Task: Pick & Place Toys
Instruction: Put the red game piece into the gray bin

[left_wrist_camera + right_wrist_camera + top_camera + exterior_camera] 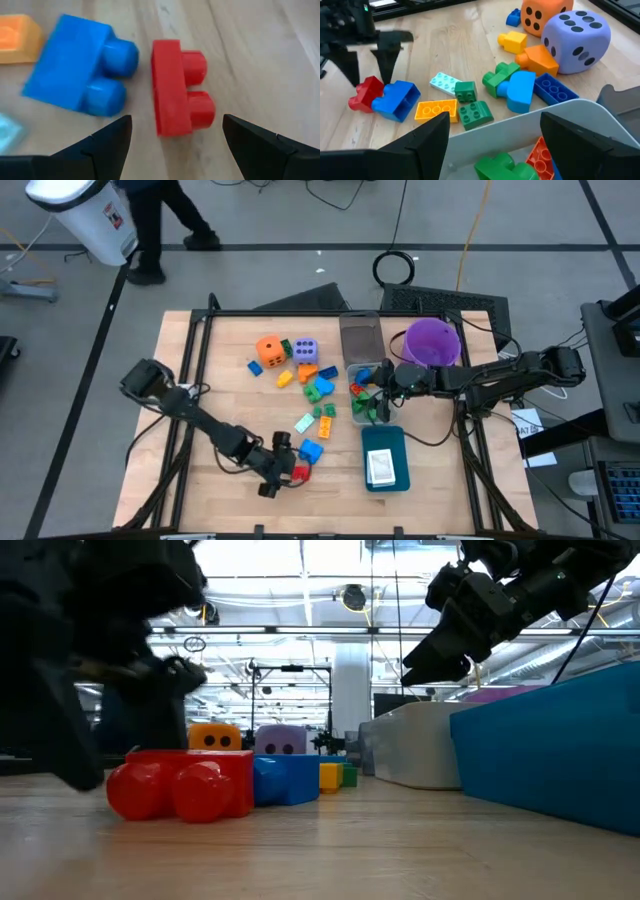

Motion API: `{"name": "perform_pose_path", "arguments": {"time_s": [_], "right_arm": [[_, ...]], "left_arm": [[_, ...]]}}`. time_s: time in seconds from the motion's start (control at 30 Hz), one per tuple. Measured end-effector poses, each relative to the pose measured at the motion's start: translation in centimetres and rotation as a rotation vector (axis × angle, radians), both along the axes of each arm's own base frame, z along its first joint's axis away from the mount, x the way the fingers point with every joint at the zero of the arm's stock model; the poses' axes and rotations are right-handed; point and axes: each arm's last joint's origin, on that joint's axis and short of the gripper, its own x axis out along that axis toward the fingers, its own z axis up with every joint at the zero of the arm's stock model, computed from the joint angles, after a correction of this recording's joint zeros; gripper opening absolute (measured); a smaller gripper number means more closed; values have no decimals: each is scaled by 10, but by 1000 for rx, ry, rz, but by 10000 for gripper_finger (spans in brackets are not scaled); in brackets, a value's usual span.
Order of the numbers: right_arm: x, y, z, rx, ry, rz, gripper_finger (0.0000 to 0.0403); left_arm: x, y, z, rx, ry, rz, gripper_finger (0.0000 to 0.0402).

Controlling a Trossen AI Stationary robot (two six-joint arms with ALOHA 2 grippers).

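A red block (177, 95) lies on its side on the wooden table, beside a blue block (80, 65). My left gripper (176, 120) is open and slants down over the red block, with one finger on either side of it and neither touching. Both blocks sit at the table's near middle (301, 473). More toys lie mid-table: green, yellow, orange and blue blocks (512, 85), an orange die (270, 350) and a lavender die (306, 350). My right gripper (492, 125) hangs open above a clear bin (365, 398) that holds several blocks.
A purple bucket (432, 342) stands at the far right. An empty clear container (360, 335) sits beside it. A teal tray (385, 442) with a white card in it lies near the front right. Bare wood stretches along the table's left and near sides.
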Motion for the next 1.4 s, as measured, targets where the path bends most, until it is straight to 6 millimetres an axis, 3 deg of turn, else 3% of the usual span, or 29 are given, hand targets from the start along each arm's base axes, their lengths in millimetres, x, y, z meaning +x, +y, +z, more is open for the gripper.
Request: {"name": "perform_pose_path", "arguments": {"time_s": [0.17,0.27,0.63,0.8,1.03,1.2,1.4], "right_arm": [[0,0,1,0,-8,0,283],[0,0,1,0,-7,0,282],[0,0,1,-1,-8,0,281],[1,0,1,-1,-13,0,281],[1,0,1,-1,-14,0,281],[1,0,3,-23,-30,4,281],[7,0,15,-93,-164,31,281]], "left_arm": [[11,2,-6,-90,-18,-32,317],[12,4,-7,-103,-5,-41,294],[13,8,-2,-139,10,-66,90],[11,17,23,-187,-22,-61,16],[-4,32,67,-64,-159,7,34],[-9,48,96,104,-328,73,13],[-3,65,109,201,-430,114,24]]}}
